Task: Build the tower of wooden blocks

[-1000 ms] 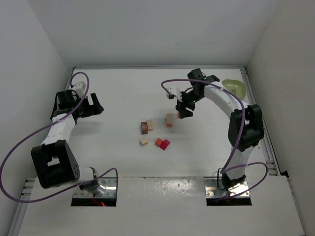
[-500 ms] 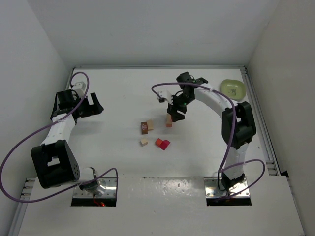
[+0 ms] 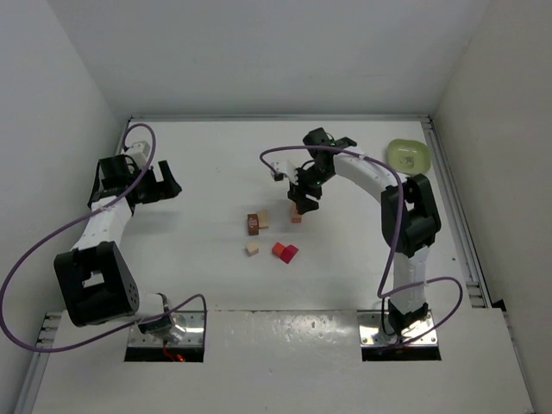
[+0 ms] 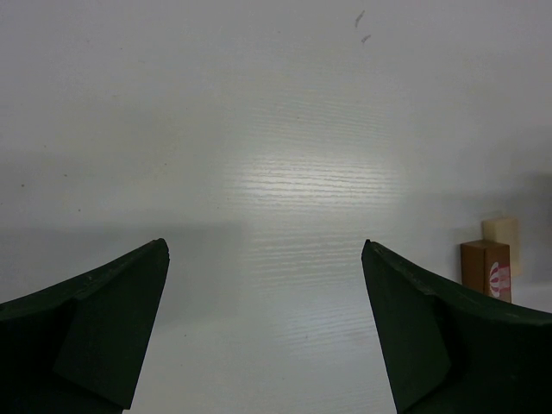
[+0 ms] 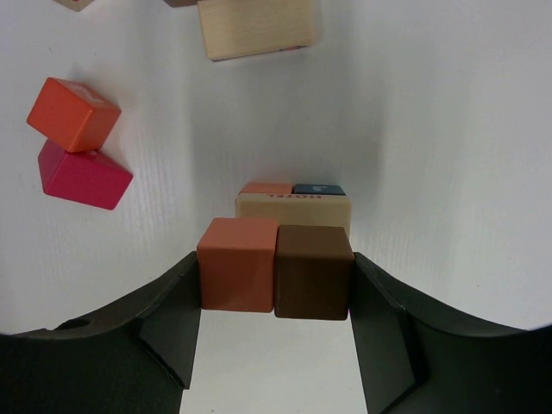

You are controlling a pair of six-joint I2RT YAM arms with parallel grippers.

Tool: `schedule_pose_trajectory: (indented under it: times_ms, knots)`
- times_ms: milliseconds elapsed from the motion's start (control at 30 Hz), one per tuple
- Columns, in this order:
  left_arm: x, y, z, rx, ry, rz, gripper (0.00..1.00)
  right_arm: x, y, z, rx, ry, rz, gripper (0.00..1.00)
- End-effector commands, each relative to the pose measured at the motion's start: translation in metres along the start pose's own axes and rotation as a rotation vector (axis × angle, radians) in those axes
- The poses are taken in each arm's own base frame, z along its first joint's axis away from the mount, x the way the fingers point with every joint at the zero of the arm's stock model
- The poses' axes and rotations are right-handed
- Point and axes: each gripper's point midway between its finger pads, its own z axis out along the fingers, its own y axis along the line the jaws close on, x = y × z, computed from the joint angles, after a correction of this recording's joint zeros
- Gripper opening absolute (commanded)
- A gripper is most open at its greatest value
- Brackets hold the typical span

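Tower (image 3: 296,217) stands mid-desk (image 3: 216,147), mostly hidden beneath the right hand (image 5: 274,285). That arm arches in from the right, and the hand pinches an orange block (image 5: 237,263) and a brown block (image 5: 313,272) side by side at the tower's top. Left hand (image 4: 263,259) hovers spread at the far left. A green bowl (image 3: 410,155) sits at the far right, its inside too small to make out.

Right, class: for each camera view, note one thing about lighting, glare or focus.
Top external: even, diffuse light, faint shadows. Left wrist: bright glare patch on the table, its fingers very dark. Right wrist: the gripped wood blocks look sharp; soft grey shadow lies beyond them.
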Motion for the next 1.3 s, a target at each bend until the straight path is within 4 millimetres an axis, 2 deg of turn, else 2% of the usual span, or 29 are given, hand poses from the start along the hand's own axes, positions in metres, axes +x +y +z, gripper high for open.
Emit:
schedule_pose_trajectory:
  times_ms: [0, 233, 467, 967, 1267]
  knots:
    - [-0.018, -0.007, 0.0, 0.025, -0.037, 0.016, 1.0, -0.022, -0.015, -0.008, 0.048, -0.036, -0.053, 0.44]
    - [-0.018, -0.007, 0.0, 0.025, -0.037, 0.016, 1.0, -0.022, -0.021, -0.005, 0.052, -0.027, -0.063, 0.44]
    - [-0.018, -0.005, 0.0, 0.015, -0.037, 0.016, 1.0, -0.018, -0.016, 0.004, 0.029, -0.011, -0.066, 0.45]
    - [-0.014, -0.004, 0.001, 0.015, -0.029, 0.013, 1.0, -0.006, -0.014, 0.009, 0.016, 0.025, -0.058, 0.48]
    - [-0.014, -0.004, 0.001, 0.015, -0.029, 0.013, 1.0, -0.008, -0.014, 0.011, 0.011, 0.024, -0.067, 0.49]
